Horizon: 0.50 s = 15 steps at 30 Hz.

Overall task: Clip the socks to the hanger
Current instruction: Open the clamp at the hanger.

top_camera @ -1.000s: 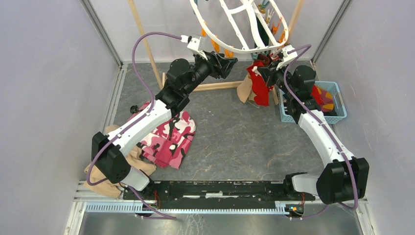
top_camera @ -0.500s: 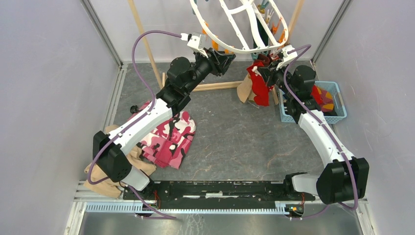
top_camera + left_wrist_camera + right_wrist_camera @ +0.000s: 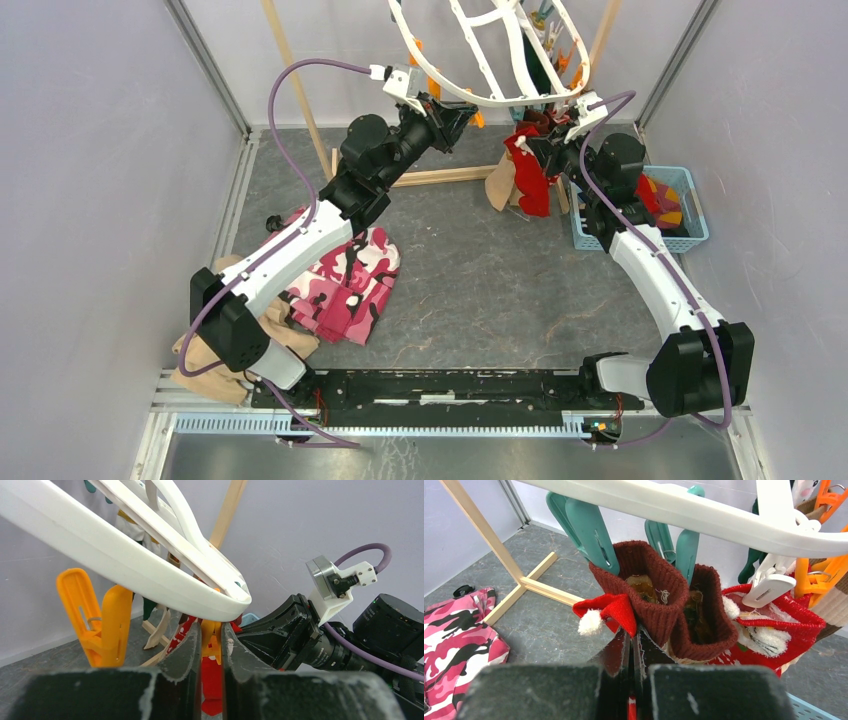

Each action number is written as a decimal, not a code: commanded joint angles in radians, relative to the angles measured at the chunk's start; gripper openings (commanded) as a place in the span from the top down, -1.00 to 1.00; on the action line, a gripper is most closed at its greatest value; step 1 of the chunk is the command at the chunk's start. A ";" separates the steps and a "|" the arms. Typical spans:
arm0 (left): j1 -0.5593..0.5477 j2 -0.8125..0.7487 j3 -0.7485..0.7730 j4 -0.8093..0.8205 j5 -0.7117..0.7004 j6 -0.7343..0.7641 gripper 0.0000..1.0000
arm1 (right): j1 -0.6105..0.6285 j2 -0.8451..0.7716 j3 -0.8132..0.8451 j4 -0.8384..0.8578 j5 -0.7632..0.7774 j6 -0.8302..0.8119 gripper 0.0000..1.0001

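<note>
The white hanger (image 3: 470,97) hangs tilted at the back, with orange and teal clips below its rim (image 3: 125,570). My left gripper (image 3: 460,113) is up under the rim and shut on an orange clip (image 3: 212,639); another orange clip (image 3: 97,620) hangs free to its left. My right gripper (image 3: 537,142) is shut on a red sock (image 3: 616,610) with a white pompom, held just below the rim (image 3: 684,507). Two maroon socks (image 3: 644,580) hang beside it from teal clips (image 3: 589,530). More socks (image 3: 528,178) dangle under the hanger's right side.
A pink camouflage cloth (image 3: 345,280) and a tan cloth (image 3: 215,355) lie by the left arm. A blue basket (image 3: 690,238) holding socks stands at the right. The wooden rack's foot (image 3: 440,177) and pole (image 3: 290,70) stand behind the left arm.
My left gripper has risen to the hanger rim and closed on the orange clip. The right arm and its sock have stayed put.
</note>
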 commanded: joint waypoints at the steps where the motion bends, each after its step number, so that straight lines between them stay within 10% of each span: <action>1: -0.011 0.004 0.049 0.025 -0.008 0.043 0.87 | -0.004 -0.029 0.025 0.013 -0.007 -0.014 1.00; 15: -0.016 0.007 0.056 0.025 0.031 0.045 0.90 | -0.003 -0.064 0.025 0.006 -0.311 -0.082 1.00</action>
